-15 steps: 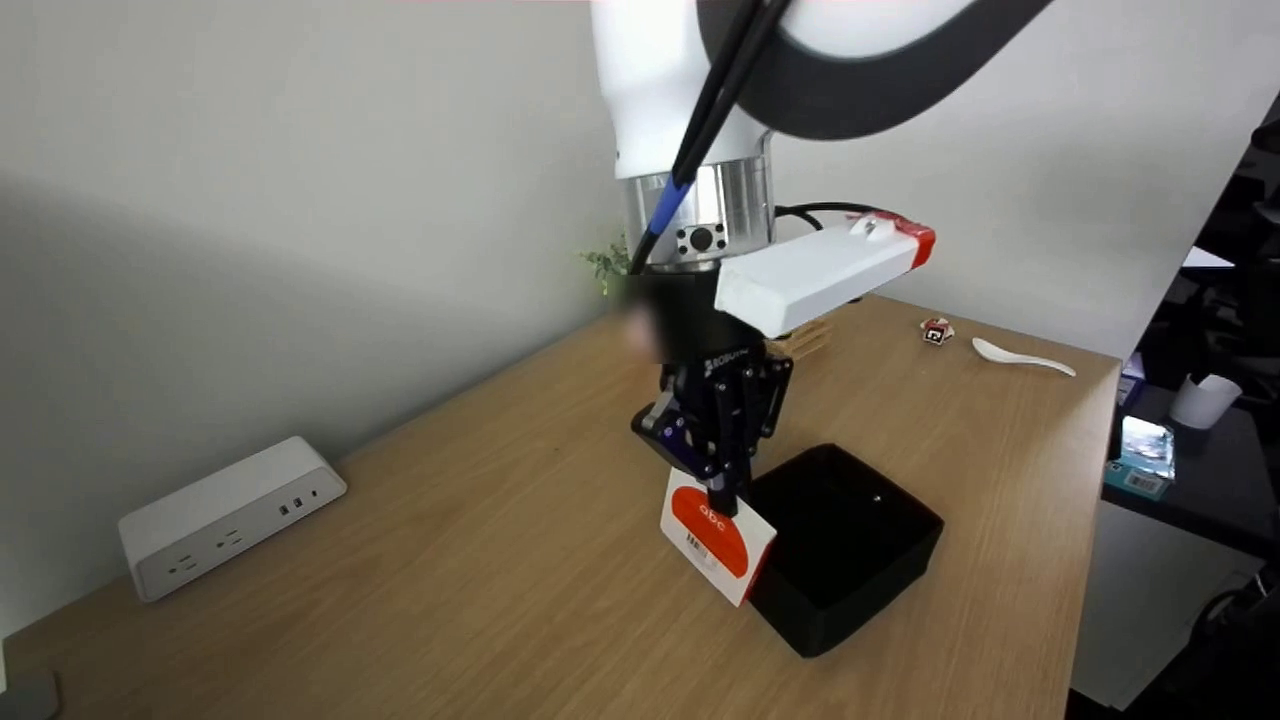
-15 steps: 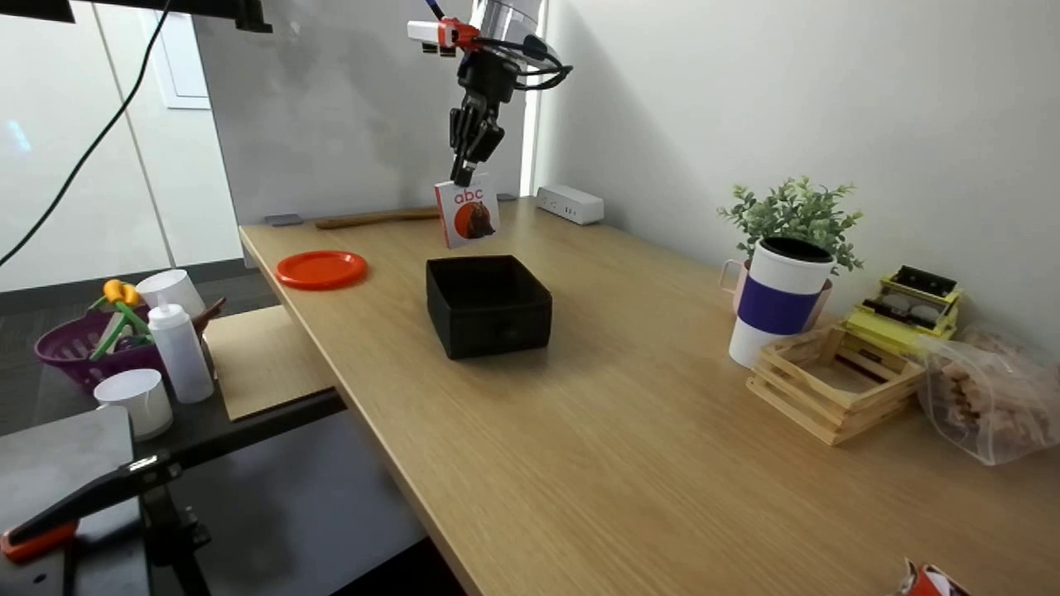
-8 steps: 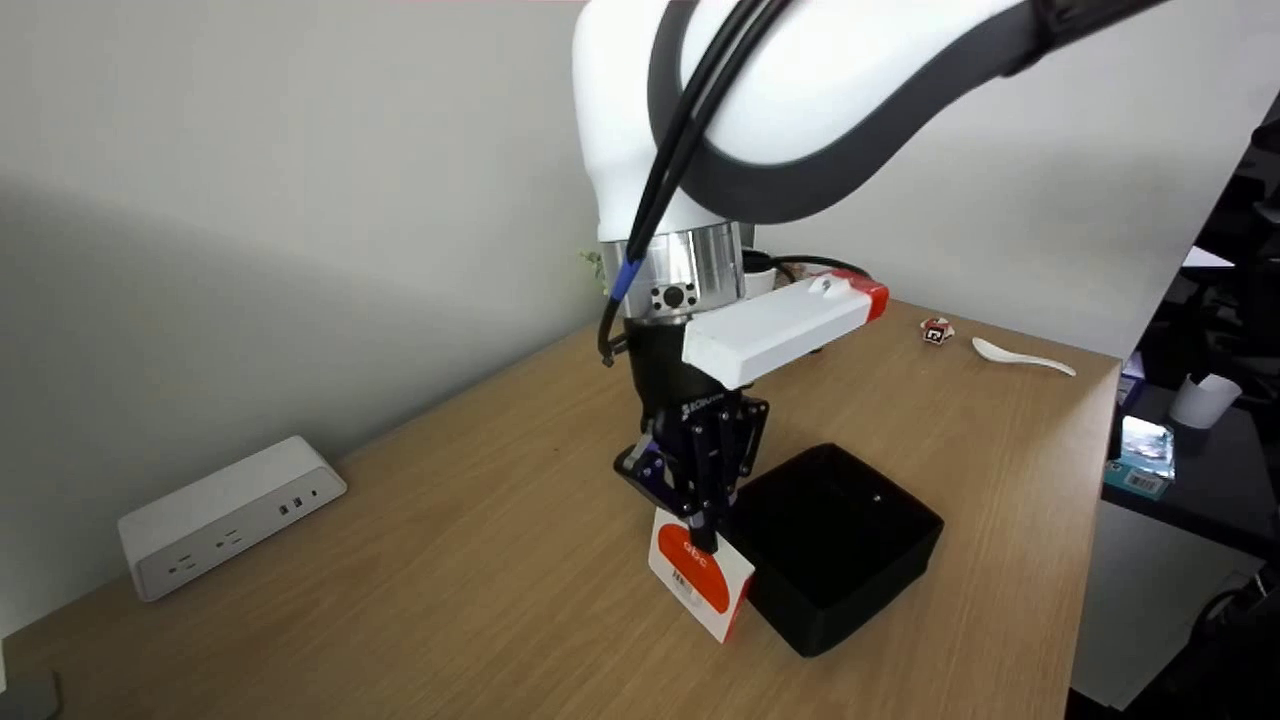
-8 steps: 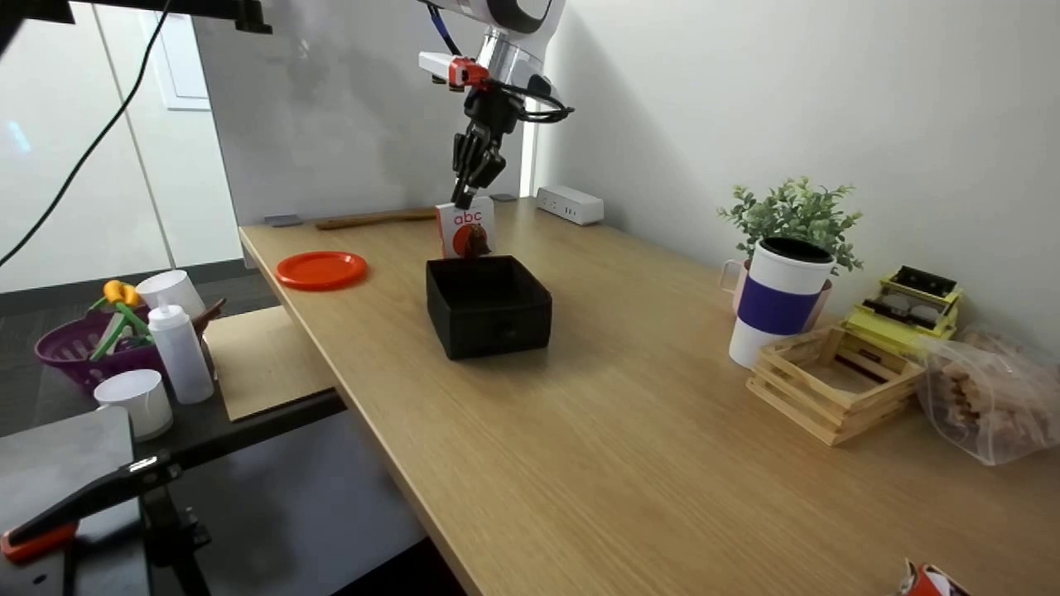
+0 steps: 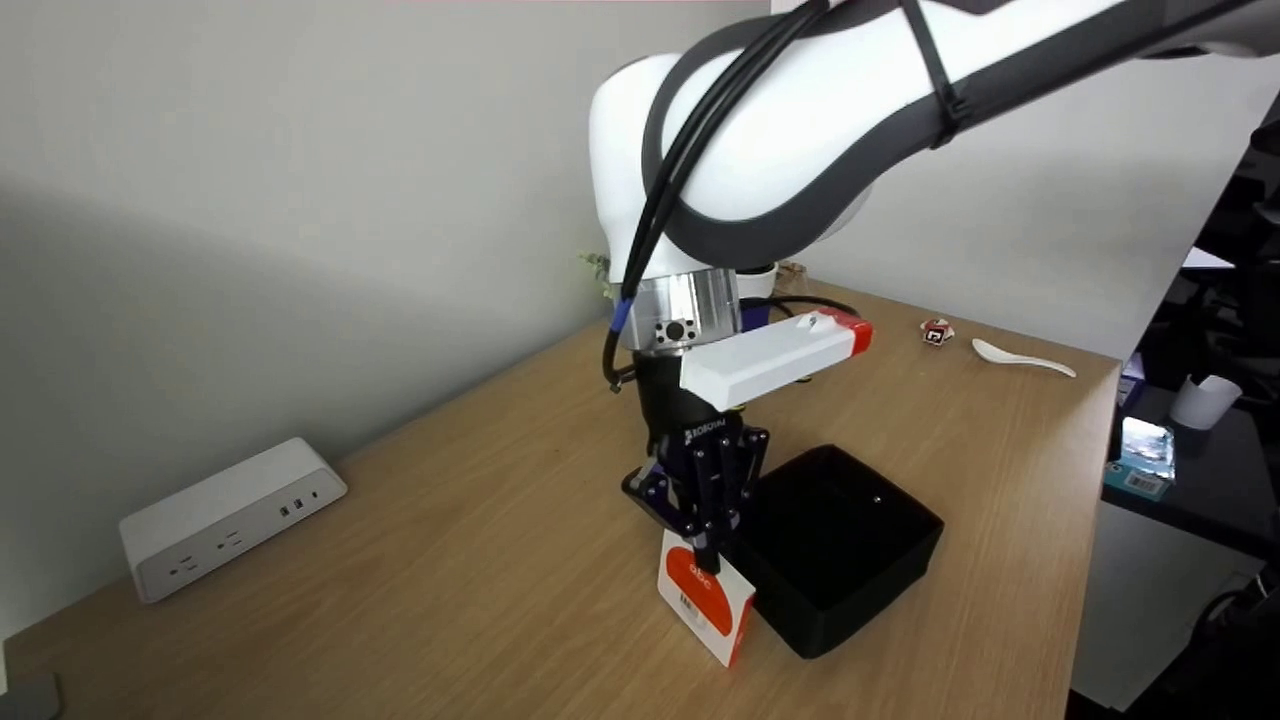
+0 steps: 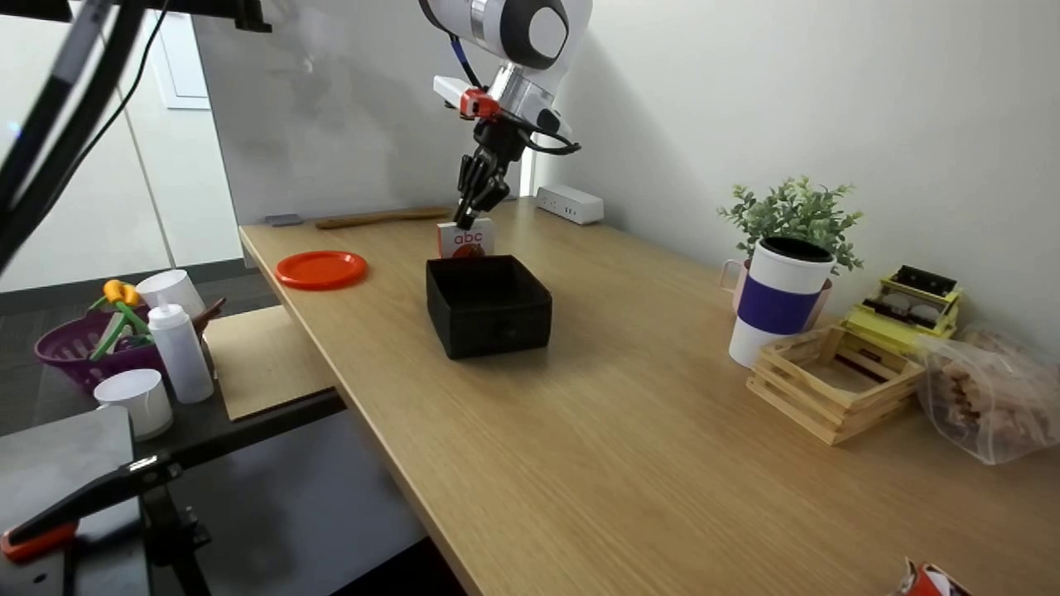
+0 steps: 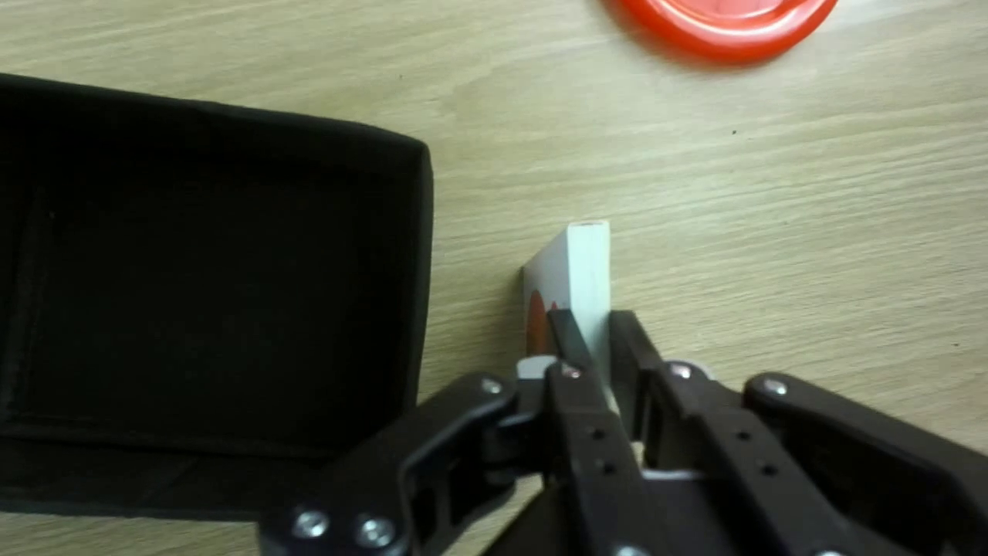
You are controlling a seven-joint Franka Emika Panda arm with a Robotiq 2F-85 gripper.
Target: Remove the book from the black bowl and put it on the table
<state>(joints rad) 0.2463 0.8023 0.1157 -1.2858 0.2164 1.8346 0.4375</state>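
The book (image 5: 704, 606) is white with a red-orange oval and stands upright beside the black bowl, outside it. My gripper (image 7: 590, 320) is shut on its top edge, one finger on each face; the book (image 7: 589, 266) shows between the fingertips in the wrist view. The black bowl (image 5: 872, 602) sits on the table (image 5: 430, 590) with nothing visible inside; its wall (image 7: 424, 232) is left of the book in the wrist view. In an exterior view the bowl (image 6: 498, 328) hides the book's (image 6: 465, 238) lower part. I cannot tell whether the book's bottom touches the table.
A red plate (image 6: 321, 271) lies near the table edge; it also shows in the wrist view (image 7: 729, 27). A white power strip (image 5: 235, 520) stands by the wall. A cup (image 6: 781, 302), a wooden crate (image 6: 836, 385), a plant (image 6: 791, 215) and a bag (image 6: 990, 397) stand farther along the wall.
My gripper has moved down with the book still held. The book has come down from above the table to close to its surface beside the bowl. The bowl has not moved.
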